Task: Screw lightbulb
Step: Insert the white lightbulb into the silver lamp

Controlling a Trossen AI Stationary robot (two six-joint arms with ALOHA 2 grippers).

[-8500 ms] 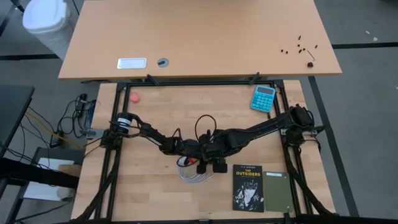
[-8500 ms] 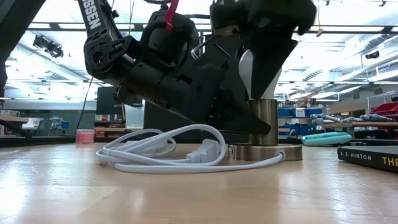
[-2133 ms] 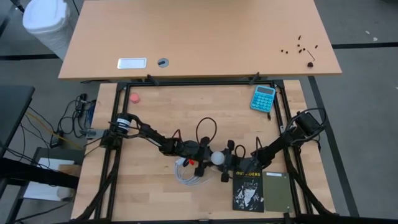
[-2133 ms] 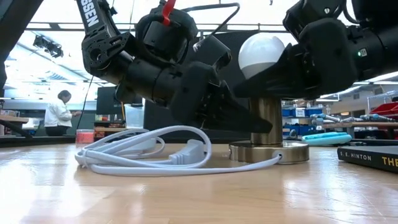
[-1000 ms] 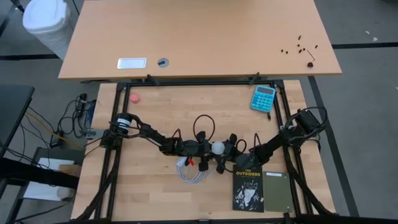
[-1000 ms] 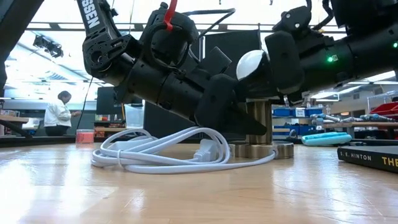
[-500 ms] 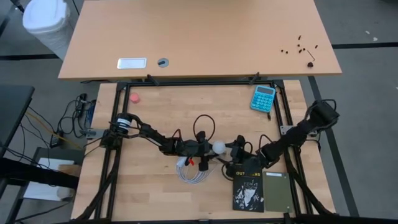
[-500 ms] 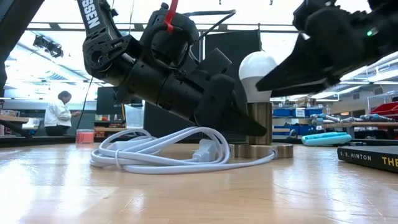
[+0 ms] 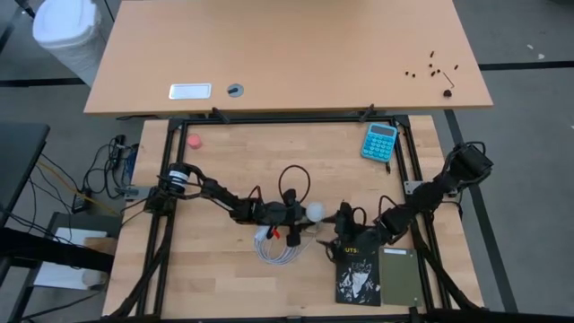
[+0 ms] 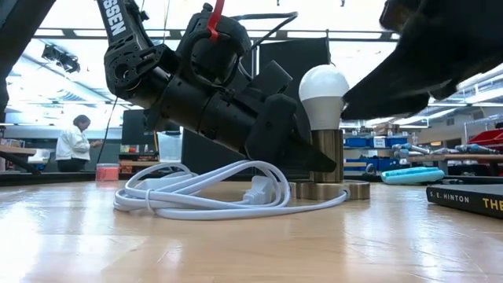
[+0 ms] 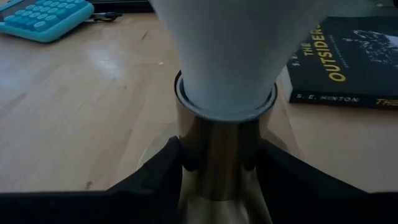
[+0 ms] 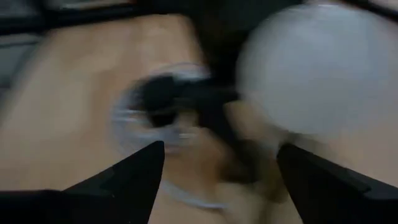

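Pale wood-grain worktop (image 9: 224,170) fills the middle of the high view inside a black frame, with a second, larger tan table (image 9: 287,54) across the top of the frame. Lightbulb (image 10: 324,94): smooth matte white, pear-shaped, standing upright at centre right of the low view in a brushed metal socket (image 10: 330,161), a cylinder on a round flat base. In the high view the bulb (image 9: 315,212) shows as a small white dot just below frame centre. Left pincer (image 11: 217,168): dark matte fingers closed on the socket cylinder just under the bulb's neck, one finger on each side, as the left wrist view shows. Right pincer (image 9: 342,222): lies just right of the bulb in the high view, clear of it; its two dark fingers (image 12: 134,171) stand spread apart in the right wrist view, open and holding nothing, with the bulb blurred beyond them. Coiled white cable (image 10: 200,192), glossy and round in section, lies in loops at lower left of the socket in the low view. Black paperback book (image 9: 359,274) lies flat at lower right of the high view; a blue calculator (image 9: 379,141) with pale keys sits at upper right of the worktop. Small pink round object (image 9: 194,140) at the upper left corner. A person in a white top (image 10: 73,145) stands far back at left of the low view.
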